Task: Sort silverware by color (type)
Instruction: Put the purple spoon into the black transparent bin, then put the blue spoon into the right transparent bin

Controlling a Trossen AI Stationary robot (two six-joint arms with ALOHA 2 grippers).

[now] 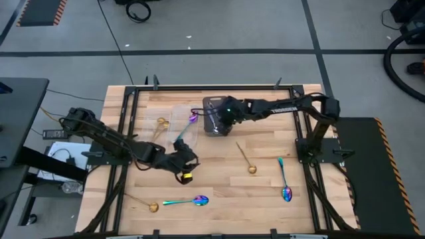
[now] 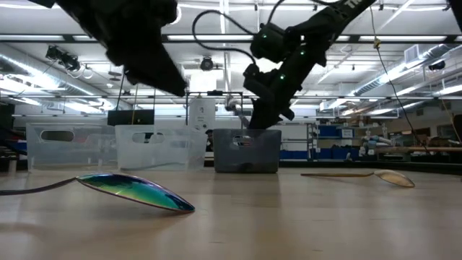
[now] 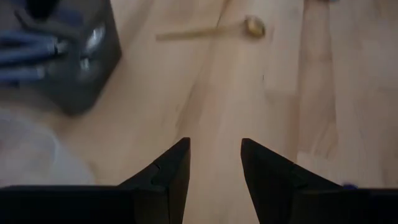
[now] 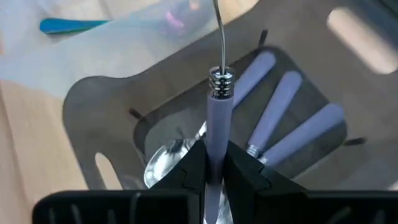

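Observation:
My right gripper (image 4: 214, 163) hovers over the dark gray container (image 1: 216, 124) and is shut on a silver spoon with a lavender handle (image 4: 217, 115). Several more lavender handles (image 4: 280, 102) and a silver bowl (image 4: 166, 158) lie in that container. My left gripper (image 1: 188, 166) is open above bare wood near the table's middle, its fingers (image 3: 168, 177) around nothing. Loose on the table lie a gold spoon (image 1: 246, 159), a rainbow spoon (image 1: 284, 182), another rainbow spoon (image 1: 189, 200) and a gold spoon (image 1: 143, 202). A clear container (image 1: 174, 123) holds two gold spoons (image 1: 161, 123), and another holds a rainbow spoon (image 1: 192, 118). My right gripper pinches the spoon's lavender handle (image 4: 216, 140) between its two fingers, which lie along it. The handle runs forward out of the fingers to a metal collar (image 4: 217, 79) and a thin metal stem (image 4: 222, 37). The spoon is lifted above the gray container.
Clear plastic containers (image 2: 159, 148) stand left of the table's middle, beside the gray container (image 2: 247, 150). The wooden table is framed by black rails (image 1: 302, 143). Open wood lies between the two arms and toward the near edge.

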